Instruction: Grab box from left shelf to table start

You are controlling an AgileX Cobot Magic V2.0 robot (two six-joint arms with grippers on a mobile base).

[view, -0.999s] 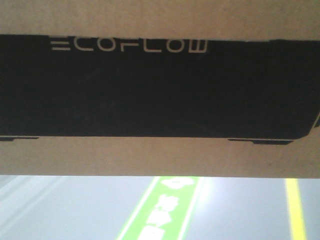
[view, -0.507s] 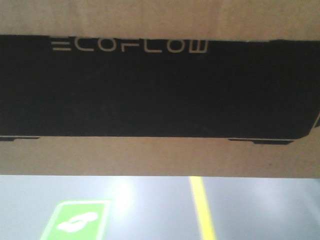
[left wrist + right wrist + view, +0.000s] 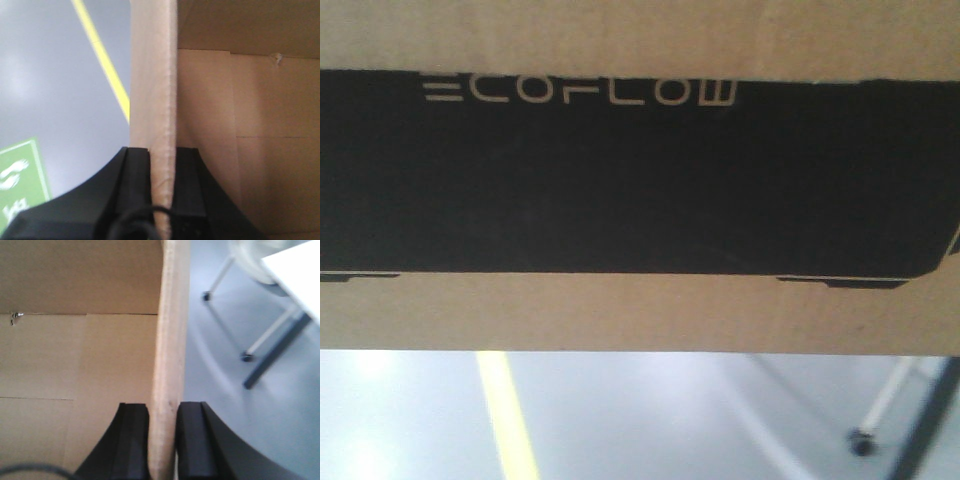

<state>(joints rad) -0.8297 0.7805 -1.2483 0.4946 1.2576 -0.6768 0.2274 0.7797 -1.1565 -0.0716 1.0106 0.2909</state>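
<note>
Wrist-mounted views had my left claw (image 3: 162, 155) and right claw (image 3: 162, 410) each clamped on a box (image 3: 620, 315) wall over grey floor (image 3: 650, 420).

The front view faces the box (image 3: 640, 180) close up; both wrist views look along its opposite walls, the floor (image 3: 650, 420) beyond.

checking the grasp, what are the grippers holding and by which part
The cardboard box: the left gripper and right gripper each clamp the edge of a side panel.
</note>
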